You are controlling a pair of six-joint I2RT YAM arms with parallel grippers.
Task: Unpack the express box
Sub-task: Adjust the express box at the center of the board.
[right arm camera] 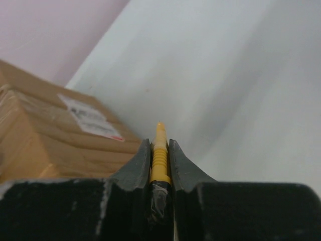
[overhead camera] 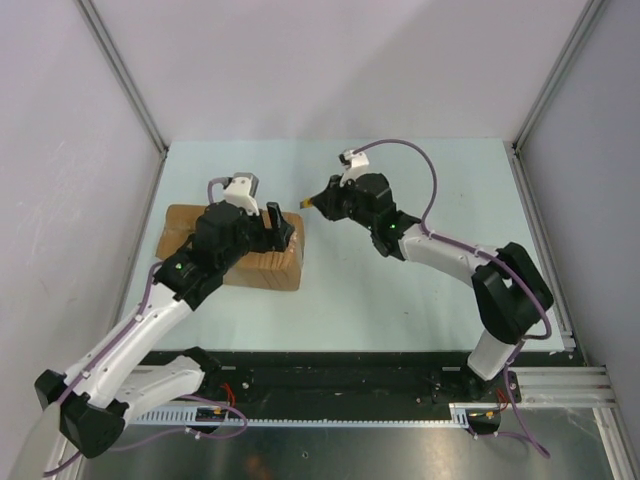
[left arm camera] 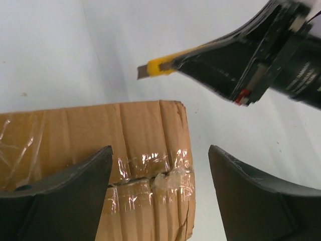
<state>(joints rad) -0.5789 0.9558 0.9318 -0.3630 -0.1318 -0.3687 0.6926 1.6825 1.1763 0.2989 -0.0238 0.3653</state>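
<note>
- The express box (overhead camera: pixel 265 268), a large rectangular brown cardboard carton, lies flat on the left half of the pale grey-green table (overhead camera: pixel 400 290), a bit towards the middle.
- The left gripper (overhead camera: pixel 278 226) hangs right over the box's top, near its right end. From the left wrist cam its two black fingers (left arm camera: pixel 70 196) are spread wide apart, with nothing pinched between them. Cardboard (left arm camera: pixel 145 130) fills the gap below them; the right-hand tip in that view doesn't touch it, but can't tell if the left-hand one actually does.
- Crinkly clear tape (left arm camera: pixel 150 170) runs across the box top between those fingers, over a seam.
- The right gripper (overhead camera: pixel 318 203) sits just off the box's far right corner, up off the table. Its jaws are pressed together on a slim yellow utility knife (right arm camera: pixel 159 150).
- The knife's blade end (left arm camera: pixel 160 65) points towards the box, but it's over bare table past the box's edge, apart from the cardboard.
- From the right wrist cam the box (right arm camera: pixel 45 135) is off to the left of the knife, with a small white shipping label (right arm camera: pixel 90 119) on the side facing that camera.
</note>
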